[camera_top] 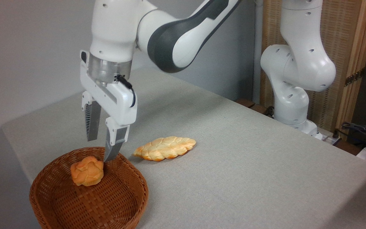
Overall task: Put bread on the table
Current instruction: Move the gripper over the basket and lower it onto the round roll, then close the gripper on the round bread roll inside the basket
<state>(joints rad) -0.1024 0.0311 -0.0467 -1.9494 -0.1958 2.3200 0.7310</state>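
Wicker basket (59, 206) sat at the lower left of the frame, holding the bread (87, 170) — a small golden bun near its back rim. Above it hung the gripper (100, 149), fingers spread and empty, the right fingertip low beside the bun. Right of the basket, a loaf (165, 148) lay on the table (249, 165).

bread (87, 172): glossy golden crust being shown | basket (59, 203): brown woven wicker | table (233, 152): matt textured grey cloth being seen
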